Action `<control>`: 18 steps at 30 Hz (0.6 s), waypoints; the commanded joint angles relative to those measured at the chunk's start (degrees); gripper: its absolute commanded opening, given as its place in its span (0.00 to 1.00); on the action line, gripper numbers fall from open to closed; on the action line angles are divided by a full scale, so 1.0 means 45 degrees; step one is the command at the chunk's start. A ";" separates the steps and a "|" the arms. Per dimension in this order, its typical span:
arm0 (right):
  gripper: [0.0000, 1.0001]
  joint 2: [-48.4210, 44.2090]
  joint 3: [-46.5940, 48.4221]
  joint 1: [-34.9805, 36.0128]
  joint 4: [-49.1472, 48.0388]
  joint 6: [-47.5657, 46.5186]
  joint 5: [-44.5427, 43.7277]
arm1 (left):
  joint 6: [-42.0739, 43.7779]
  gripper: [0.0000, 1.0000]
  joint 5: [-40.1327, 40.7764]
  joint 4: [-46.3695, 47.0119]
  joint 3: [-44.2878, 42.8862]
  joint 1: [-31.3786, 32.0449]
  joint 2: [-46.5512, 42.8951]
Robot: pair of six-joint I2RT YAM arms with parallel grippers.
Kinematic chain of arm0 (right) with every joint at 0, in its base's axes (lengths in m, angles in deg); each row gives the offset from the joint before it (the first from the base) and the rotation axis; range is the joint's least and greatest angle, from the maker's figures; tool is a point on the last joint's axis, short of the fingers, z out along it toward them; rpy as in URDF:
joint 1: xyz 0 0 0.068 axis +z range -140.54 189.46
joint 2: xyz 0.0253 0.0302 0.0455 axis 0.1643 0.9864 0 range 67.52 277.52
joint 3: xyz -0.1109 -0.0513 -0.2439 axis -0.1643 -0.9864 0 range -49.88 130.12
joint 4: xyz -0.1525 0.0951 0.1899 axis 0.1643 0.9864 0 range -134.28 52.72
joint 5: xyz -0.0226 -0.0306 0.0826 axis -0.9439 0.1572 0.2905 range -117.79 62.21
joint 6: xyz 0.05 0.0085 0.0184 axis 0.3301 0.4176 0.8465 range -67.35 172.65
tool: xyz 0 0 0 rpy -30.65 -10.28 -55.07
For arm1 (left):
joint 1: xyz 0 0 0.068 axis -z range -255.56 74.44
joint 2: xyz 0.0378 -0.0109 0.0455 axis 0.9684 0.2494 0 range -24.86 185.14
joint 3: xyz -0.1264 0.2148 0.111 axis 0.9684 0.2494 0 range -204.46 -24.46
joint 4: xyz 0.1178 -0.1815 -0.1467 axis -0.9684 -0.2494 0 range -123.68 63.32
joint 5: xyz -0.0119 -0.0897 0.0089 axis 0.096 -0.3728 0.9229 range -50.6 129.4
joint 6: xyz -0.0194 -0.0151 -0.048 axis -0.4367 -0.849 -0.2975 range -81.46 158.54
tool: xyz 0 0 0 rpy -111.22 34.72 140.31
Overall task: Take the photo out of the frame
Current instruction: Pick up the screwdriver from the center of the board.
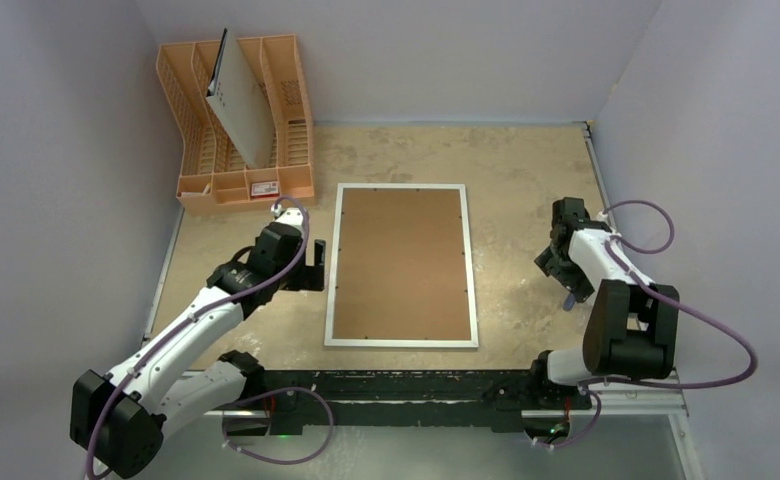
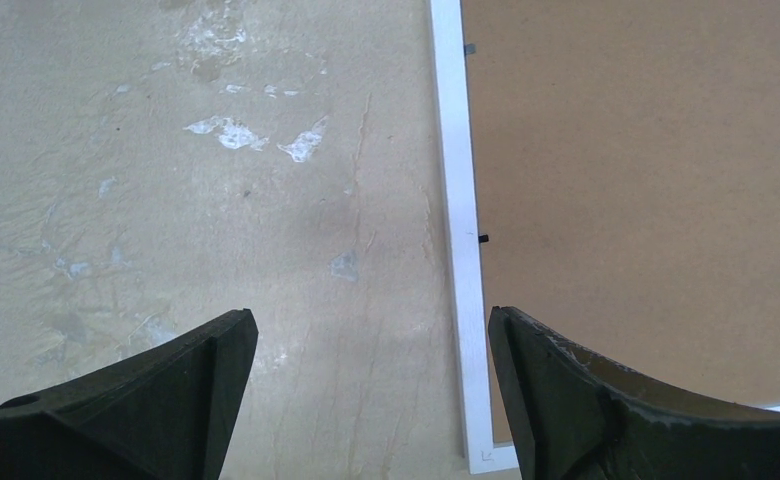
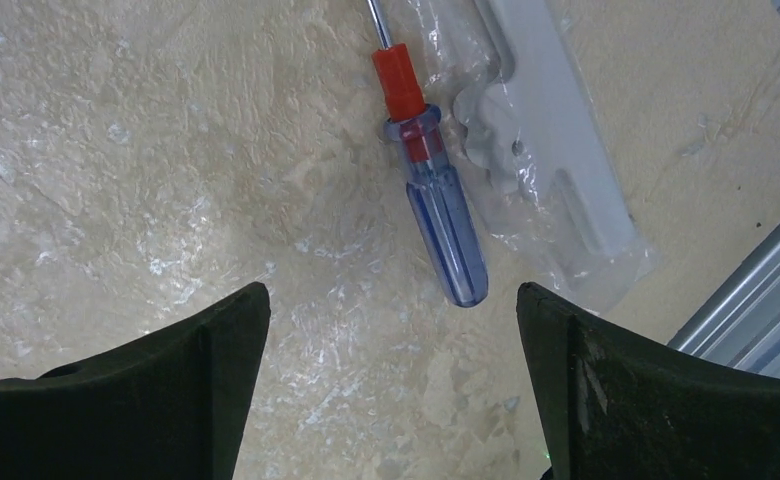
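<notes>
One frame [image 1: 402, 265] lies back-up, with one orange rack [image 1: 234, 125] holding one pale perforated board [image 1: 239, 105], one screwdriver [image 3: 430, 175], one clear bag [image 3: 551, 140] with a grey part, and two pincers, left [image 1: 315, 266] and right [image 1: 556, 262].

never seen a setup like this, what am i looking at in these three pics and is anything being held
These are two robot arms bolted at the near edge of a table, each ending in a two-finger pincer. The wide picture comes from a fixed camera above and behind them. The other two come from small cameras on the wrists, so the dark shapes at the bottom are each pincer's own fingers.

In the middle lies the frame, face down, showing its brown back and white border. The left pincer hangs open over its left edge. The right pincer is open above a screwdriver with a clear blue handle, which lies beside a plastic bag holding a grey part. At the far left stands an orange rack with a pale board leaning in it.

Nothing is held.
</notes>
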 commanded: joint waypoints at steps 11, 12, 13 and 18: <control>0.86 0.0600 -0.0666 -0.0098 -0.1637 -0.0701 0.0380 | -0.0135 0.90 0.0717 -0.0145 -0.0514 -0.0076 0.0130; 0.85 0.0571 -0.0767 -0.0103 -0.1727 -0.0646 0.0370 | -0.0101 0.90 0.0678 -0.0122 -0.0505 -0.0076 0.0137; 0.85 0.0531 -0.0833 -0.0116 -0.1806 -0.0651 0.0389 | -0.0094 0.90 0.0654 -0.0100 -0.0504 -0.0076 0.0131; 0.85 0.0173 -0.0854 -0.0123 -0.1797 -0.0691 0.0445 | -0.0060 0.90 0.0558 -0.0059 -0.0504 -0.0076 0.0188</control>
